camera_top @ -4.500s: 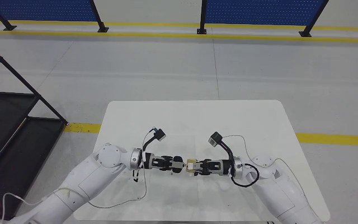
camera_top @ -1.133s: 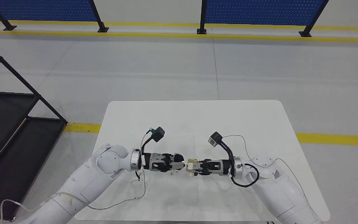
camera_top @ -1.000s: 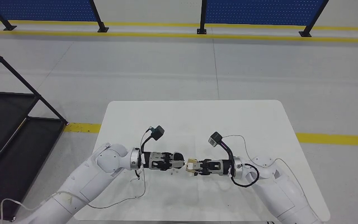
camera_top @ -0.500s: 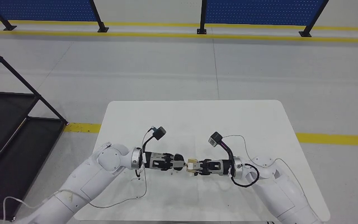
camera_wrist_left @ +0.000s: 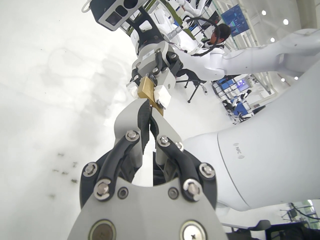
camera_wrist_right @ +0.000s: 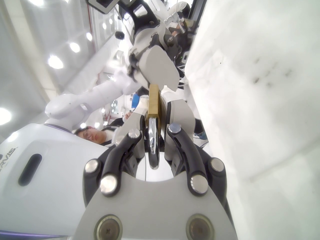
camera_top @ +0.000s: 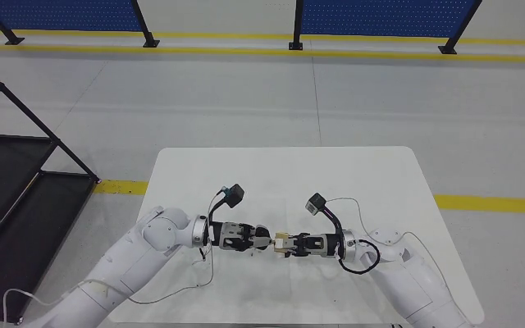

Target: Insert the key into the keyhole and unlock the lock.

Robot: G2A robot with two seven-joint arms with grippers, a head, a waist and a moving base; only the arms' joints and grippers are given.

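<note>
The two arms meet tip to tip above the near half of the white worktop (camera_top: 369,172). The right gripper (camera_top: 289,243) has its jaws clamped on the flat sides of a brass lock (camera_top: 280,240). The lock is held above the worktop and lies along the line of the arms. Its steel shackle (camera_wrist_right: 153,141) points back between the jaws toward the right wrist, and its bottom end faces the other arm. The left gripper (camera_top: 264,239) faces that bottom end from the opposite side. Its jaws are pressed together, the black pads (camera_wrist_left: 144,121) meeting, and their tips stop just short of the lock's bottom edge. The key cannot be made out between the pads. A few small dark specks (camera_wrist_left: 62,166) mark the worktop beside the left gripper. A black rack (camera_top: 33,189) stands on the floor well apart from the worktop, on the left arm's side.
</note>
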